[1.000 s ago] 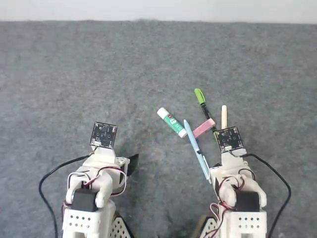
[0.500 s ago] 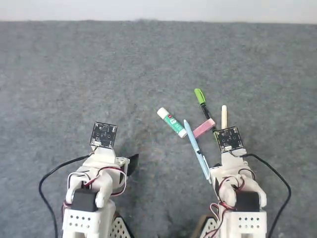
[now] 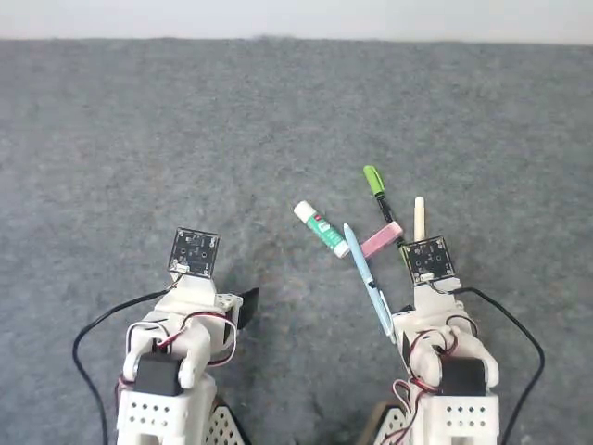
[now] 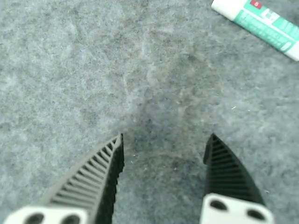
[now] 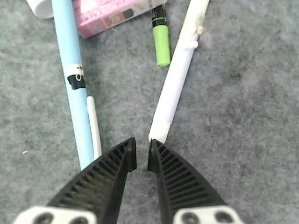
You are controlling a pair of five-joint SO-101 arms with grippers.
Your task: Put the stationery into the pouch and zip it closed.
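While both arms sit low on the grey counter (image 3: 139,139), we see the stationery gathered just to the 3 o'clock side of the middle in the high view. The left arm (image 3: 181,315) is at 7 o'clock and the right arm (image 3: 440,343) at 5 o'clock.

The glue stick (image 3: 321,229) (image 4: 259,25) lies nearest the centre, slanting from 10 o'clock to 4 o'clock. Just at its 4 o'clock end the blue pen (image 3: 368,278) (image 5: 74,84) begins. It runs from 11 o'clock down to 5 o'clock, ending beside the right arm. The pink eraser (image 3: 381,240) (image 5: 112,14) lies at 3 o'clock of the pen's upper part, with one end meeting the pen. The green marker (image 3: 374,181) (image 5: 161,44) passes under the eraser, its capped end pointing to 11 o'clock. The cream pen (image 3: 419,218) (image 5: 175,88) lies almost on the 12-to-6 line, at 3 o'clock of the eraser.

We find the left jaws released, spread wide over bare counter, with the glue stick well ahead and apart from them. The right jaws are clenched almost together and grasp nothing. Their tips sit just short of the cream pen's near end, and the blue pen lies alongside one of them.
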